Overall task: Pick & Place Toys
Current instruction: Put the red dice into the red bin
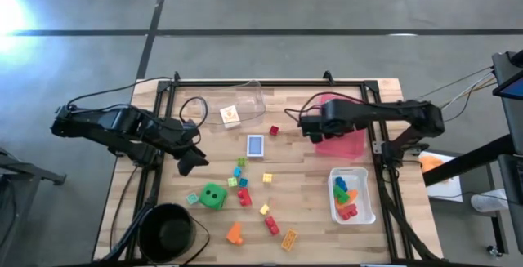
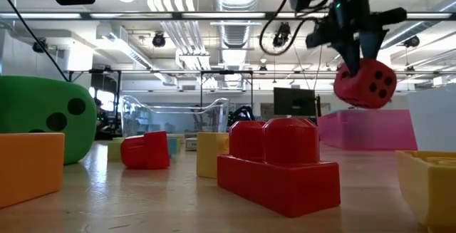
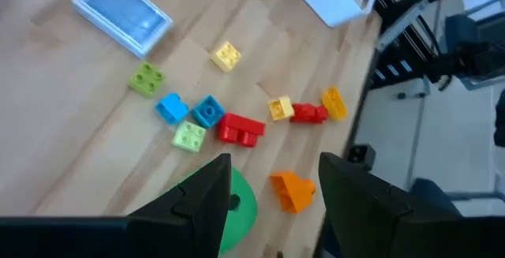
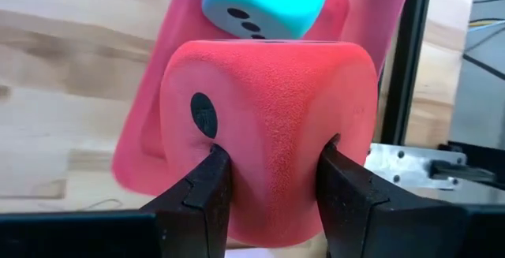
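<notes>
My right gripper [image 4: 272,171] is shut on a red dotted foam die [image 2: 365,83], held in the air over the pink tray [image 1: 343,140]. A teal die [image 4: 264,1] lies in that tray. Above the table's left part my left gripper [image 3: 272,199] stands open, over a green die [image 1: 214,195] and an orange brick [image 3: 293,191], touching nothing. Small bricks [image 3: 241,128] in several colours and a blue card box [image 1: 256,146] lie on the table's middle. My right gripper pinches the red die between its two fingers [image 4: 201,191], on two opposite faces [image 4: 189,143]. The foam is dented in where the fingers [image 4: 347,187] meet it. The fingers slant down from above. The die hangs tilted below them [image 2: 367,65], clear of the pink tray.
A white tray [image 1: 366,206] holding several bricks stands at the near right. Farther back, a clear tray [image 1: 249,102] sits at the far middle. The black bowl [image 1: 167,230] is at the near left corner. Cables lie along the table's left side.
</notes>
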Robot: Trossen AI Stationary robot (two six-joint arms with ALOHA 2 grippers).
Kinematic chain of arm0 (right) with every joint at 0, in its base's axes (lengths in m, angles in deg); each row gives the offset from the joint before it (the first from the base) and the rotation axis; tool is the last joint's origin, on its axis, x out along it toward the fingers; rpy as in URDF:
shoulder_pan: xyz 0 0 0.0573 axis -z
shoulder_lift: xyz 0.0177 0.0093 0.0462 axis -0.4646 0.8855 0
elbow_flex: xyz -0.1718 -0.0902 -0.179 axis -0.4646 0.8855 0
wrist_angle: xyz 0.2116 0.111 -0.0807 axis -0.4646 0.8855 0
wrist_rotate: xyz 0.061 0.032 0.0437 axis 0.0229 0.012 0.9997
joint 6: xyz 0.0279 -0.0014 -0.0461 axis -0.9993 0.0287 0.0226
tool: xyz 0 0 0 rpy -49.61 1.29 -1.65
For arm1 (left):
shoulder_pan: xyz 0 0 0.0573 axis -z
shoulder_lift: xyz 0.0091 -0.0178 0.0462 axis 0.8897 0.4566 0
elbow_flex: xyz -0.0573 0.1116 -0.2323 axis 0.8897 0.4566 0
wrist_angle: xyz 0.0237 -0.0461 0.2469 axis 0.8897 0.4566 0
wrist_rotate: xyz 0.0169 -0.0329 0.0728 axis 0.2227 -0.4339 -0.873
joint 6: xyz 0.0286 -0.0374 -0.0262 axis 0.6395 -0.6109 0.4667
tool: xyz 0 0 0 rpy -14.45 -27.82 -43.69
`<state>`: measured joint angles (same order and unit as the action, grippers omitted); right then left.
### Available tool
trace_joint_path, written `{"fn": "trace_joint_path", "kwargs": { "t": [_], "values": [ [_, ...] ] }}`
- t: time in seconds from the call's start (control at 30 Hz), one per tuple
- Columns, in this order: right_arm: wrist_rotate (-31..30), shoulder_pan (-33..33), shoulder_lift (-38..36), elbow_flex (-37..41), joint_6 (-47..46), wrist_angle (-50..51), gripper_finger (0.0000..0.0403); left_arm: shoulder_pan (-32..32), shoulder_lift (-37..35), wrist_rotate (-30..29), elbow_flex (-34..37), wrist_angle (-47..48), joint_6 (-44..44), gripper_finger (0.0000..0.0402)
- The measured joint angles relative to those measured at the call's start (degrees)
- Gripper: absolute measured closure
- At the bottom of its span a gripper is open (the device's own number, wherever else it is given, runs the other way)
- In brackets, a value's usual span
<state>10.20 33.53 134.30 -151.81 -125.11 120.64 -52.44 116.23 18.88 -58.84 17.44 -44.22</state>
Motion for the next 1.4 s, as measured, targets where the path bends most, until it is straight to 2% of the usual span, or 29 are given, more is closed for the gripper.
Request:
{"fn": "trace_joint_path", "kwargs": {
  "t": [0.17,0.6,0.9,1.4],
  "values": [
    [1.6,2.1,5.4,0.0,4.5,-0.1,0.0267,-0.1,0.0,-3.5,0.0,0.0,0.0,0.0205],
    [0.7,7.8,13.7,0.1,16.2,-5.6,0.0272,-0.1,0.0,-3.5,0.0,-0.1,0.0,0.0205],
    [-2.0,8.0,17.4,0.4,18.4,-6.7,0.0273,-0.1,0.0,-2.9,0.0,0.0,-1.5,0.0205],
    [-2.7,7.8,20.0,0.4,19.5,-7.4,0.0278,-0.1,0.0,-2.9,0.0,0.0,-1.5,0.0205]
  ]
}}
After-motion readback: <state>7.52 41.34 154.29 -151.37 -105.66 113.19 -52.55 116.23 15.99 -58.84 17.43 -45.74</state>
